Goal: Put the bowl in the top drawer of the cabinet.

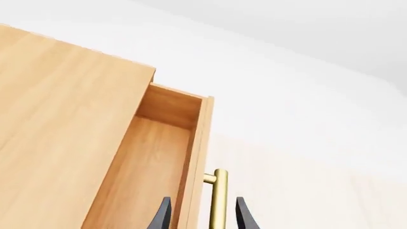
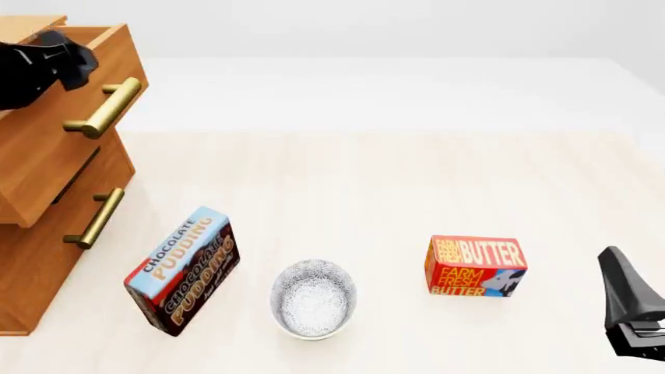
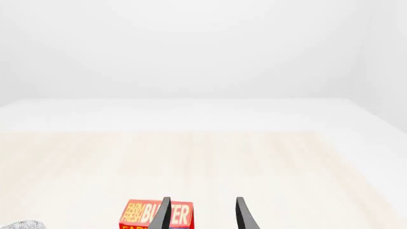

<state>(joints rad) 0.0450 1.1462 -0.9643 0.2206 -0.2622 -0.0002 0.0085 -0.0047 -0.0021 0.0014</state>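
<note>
The speckled white bowl [image 2: 314,298] stands upright on the table near the front, between two boxes; a sliver of it [image 3: 22,224] shows in the right wrist view. The orange-brown cabinet [image 2: 36,265] stands at the far left. Its top drawer [image 2: 58,152] is pulled partly out, and its inside [image 1: 149,167] looks empty. My left gripper [image 1: 203,214] [image 2: 62,58] is open at the drawer's upper front, its fingers straddling the brass handle [image 1: 218,200] [image 2: 104,107] without touching it. My right gripper [image 3: 202,214] [image 2: 627,308] hangs open at the front right, holding nothing.
A chocolate pudding box [image 2: 184,269] stands tilted left of the bowl, close to the cabinet. A red butter box [image 2: 476,266] [image 3: 147,214] sits right of the bowl, to the left of my right gripper. The lower drawer, with its brass handle [image 2: 96,218], is shut.
</note>
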